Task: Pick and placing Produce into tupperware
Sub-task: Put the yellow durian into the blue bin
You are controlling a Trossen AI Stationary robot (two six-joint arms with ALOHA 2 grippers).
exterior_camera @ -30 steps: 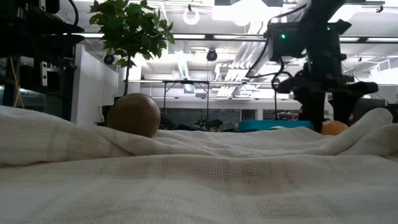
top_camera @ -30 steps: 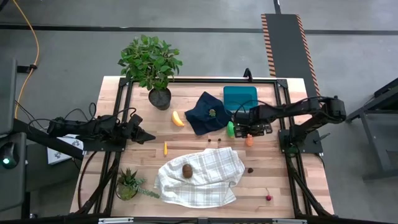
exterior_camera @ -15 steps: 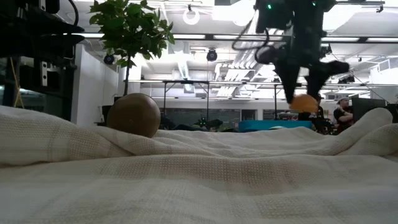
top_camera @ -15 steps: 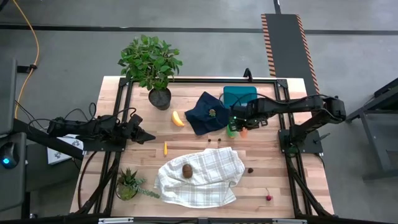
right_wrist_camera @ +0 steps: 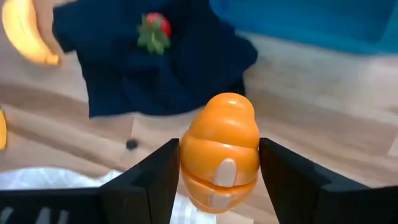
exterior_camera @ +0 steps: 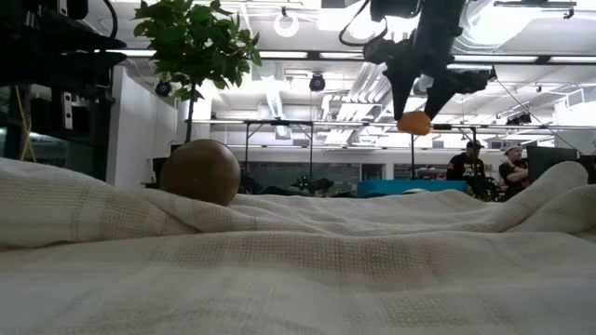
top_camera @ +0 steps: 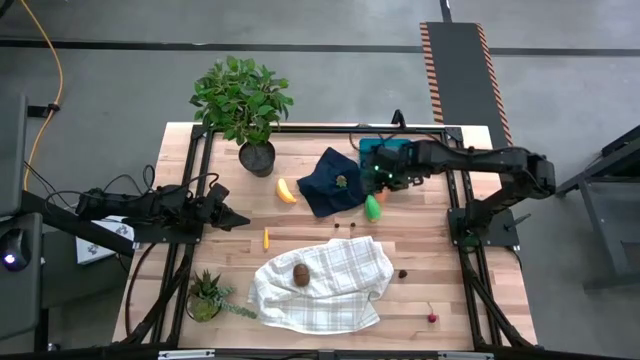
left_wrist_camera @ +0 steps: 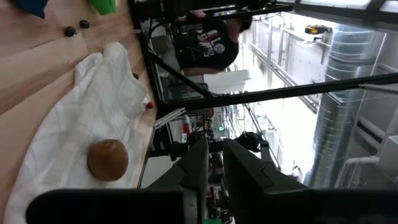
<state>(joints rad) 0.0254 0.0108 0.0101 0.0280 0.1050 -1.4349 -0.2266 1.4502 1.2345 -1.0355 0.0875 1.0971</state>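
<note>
My right gripper [top_camera: 383, 182] is shut on the orange piece [right_wrist_camera: 222, 149] and hangs high above the table [top_camera: 430, 250], at the near edge of the teal tupperware [top_camera: 386, 153]. The bright green piece [top_camera: 372, 207] lies on the wood just nearer. A yellow banana [top_camera: 286, 190] lies left of the navy cloth [top_camera: 333, 182]. The brown kiwi piece [top_camera: 300, 273] rests on the checked white cloth [top_camera: 325, 285]. Cherries [top_camera: 432, 317] lie near the right front corner. My left gripper [top_camera: 238, 219] waits at the table's left, shut. My right gripper pinches the orange piece between its two fingers [right_wrist_camera: 155, 180], one on each side of its round body [right_wrist_camera: 193, 158]. The fingers come from above, pointing down. The piece is lifted clear and hangs at the fingertips [exterior_camera: 413, 122].
A tall potted plant [top_camera: 243, 100] stands at the far left corner and a small one [top_camera: 206, 297] at the near left. A small strawberry [right_wrist_camera: 152, 31] lies on the navy cloth. A thin orange piece [top_camera: 266, 238] and dark berries [top_camera: 345, 226] lie mid-table. People show beyond the table [exterior_camera: 484, 172].
My right gripper has risen with the orange piece and moved toward the far edge and slightly left, toward the tupperware. The orange piece, on the wood beside the green piece a second ago, is now lifted clear and high above the table.
</note>
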